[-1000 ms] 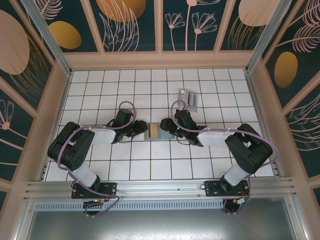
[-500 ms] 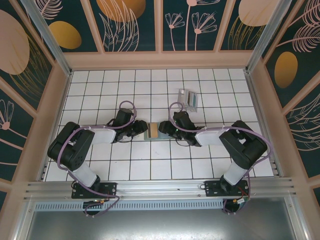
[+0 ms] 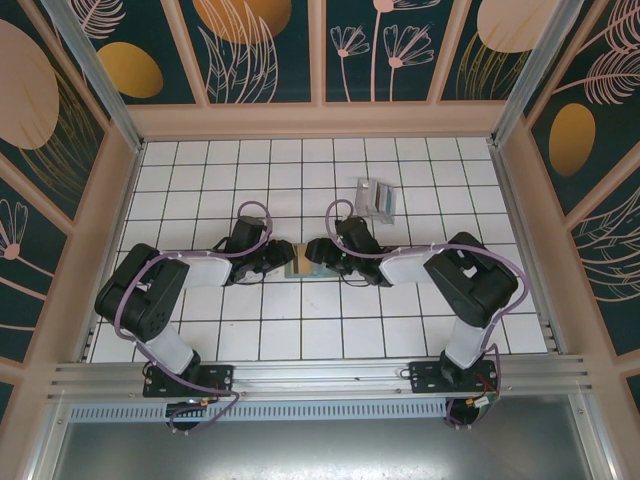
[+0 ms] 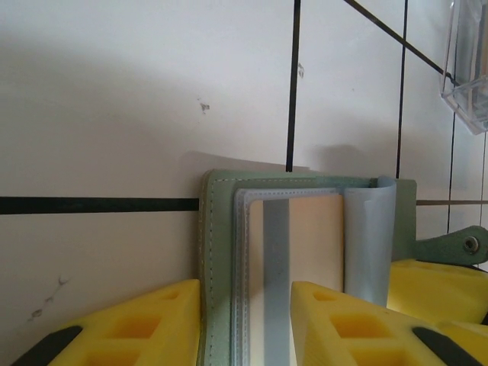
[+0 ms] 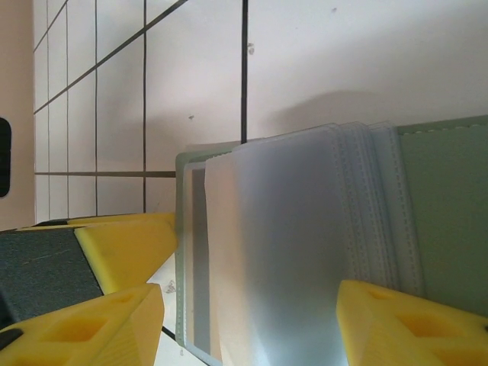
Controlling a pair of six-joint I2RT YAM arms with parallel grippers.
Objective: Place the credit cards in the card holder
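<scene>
— From where I stand it's all bunched in the middle of the tiled table (image 3: 200, 340). Both arms reach in until they almost meet.

— And the card holder (image 4: 221, 244)?

— Flat on the tiles between them, lying open, green cover underneath. The left gripper (image 3: 283, 263) is at its near edge, with the cover and pocket running between its fingers. I can't tell whether it is clamped. The right gripper (image 3: 322, 256) comes from the other side, jaws spread around the frosted pocket leaves (image 5: 290, 244). I can't tell if it's pinching anything either.

— Where are the credit cards (image 3: 377, 198)?

— Stacked beyond the right arm, apart from the holder. One pale striped card (image 4: 313, 236) seems to sit in the pocket already.

— What worries you?

— The two grippers are nearly touching, so a small push could knock them together. If the left one isn't truly pinning the cover, the holder would likely skate on those smooth tiles once a card is pressed in. The leaves look floppy too. A card edge could catch a pocket lip, buckle it, and slide outside the sleeve.
</scene>
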